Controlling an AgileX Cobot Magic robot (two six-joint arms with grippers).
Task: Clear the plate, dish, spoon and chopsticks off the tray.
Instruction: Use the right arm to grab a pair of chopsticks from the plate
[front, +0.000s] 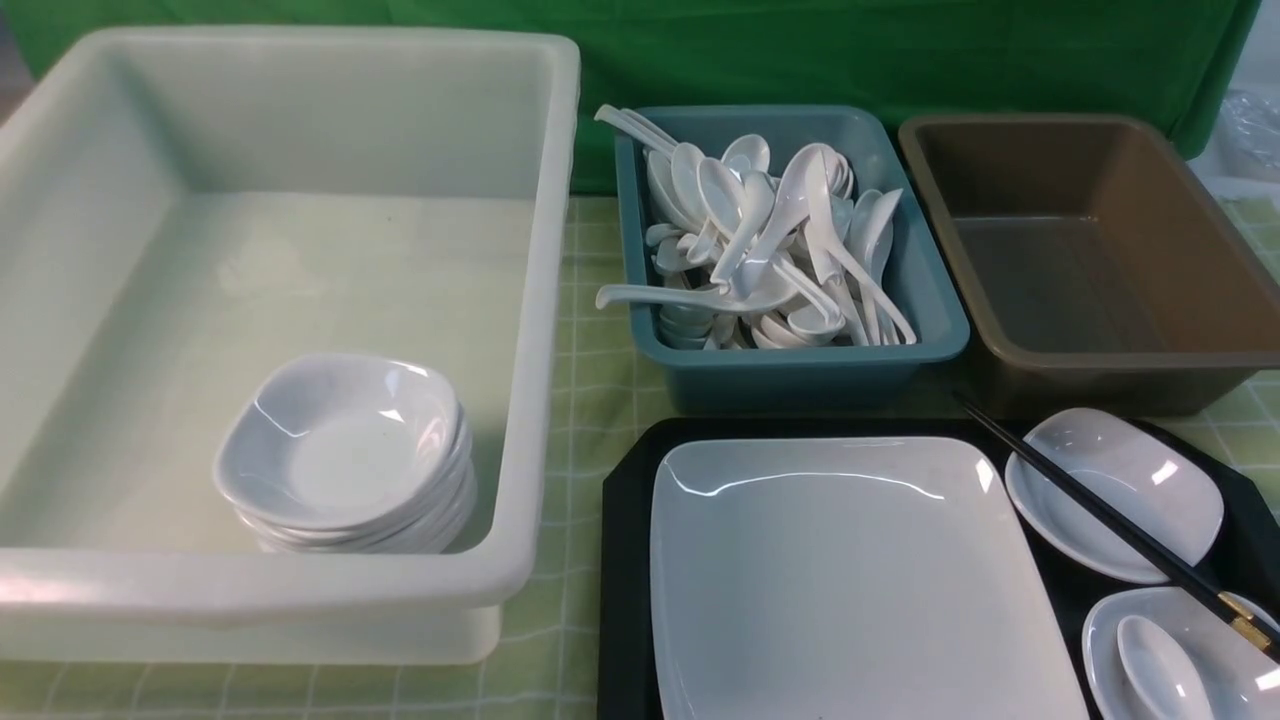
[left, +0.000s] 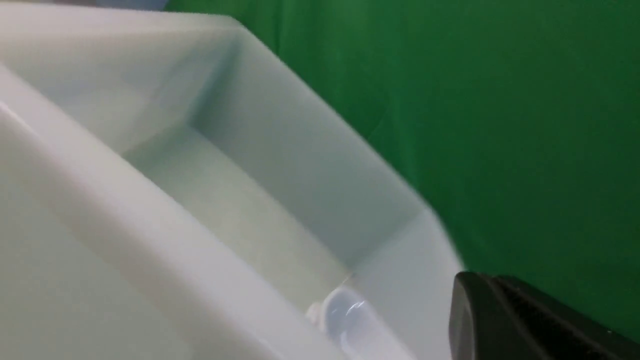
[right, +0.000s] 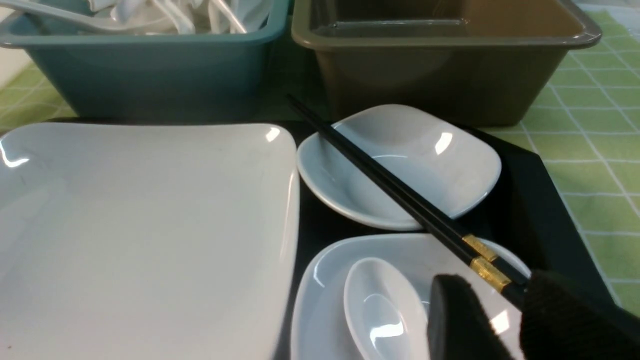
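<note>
While the left gripper (left: 472, 302) is clenched by the white tub (left: 300, 165), the right gripper (right: 500, 292) (jaws parted) hovers short of the chopsticks (right: 390, 185)

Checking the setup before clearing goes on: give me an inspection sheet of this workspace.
Surface: green checked cloth, nothing spilled.
Job's things: plate, far dish, near dish and spoon sit on the tray, spoon inside the near dish; chopsticks lie across both dishes.
Clutter: white tub holding stacked small dishes; teal bin heaped with spoons; brown bin, nothing seen inside.
Grippers: left gripper shut near the tub, nothing seen in it; right gripper is near the chopsticks' gold-banded end, not gripping it.
Cables: nothing seen.
Surroundings: green backdrop behind the bins.
</note>
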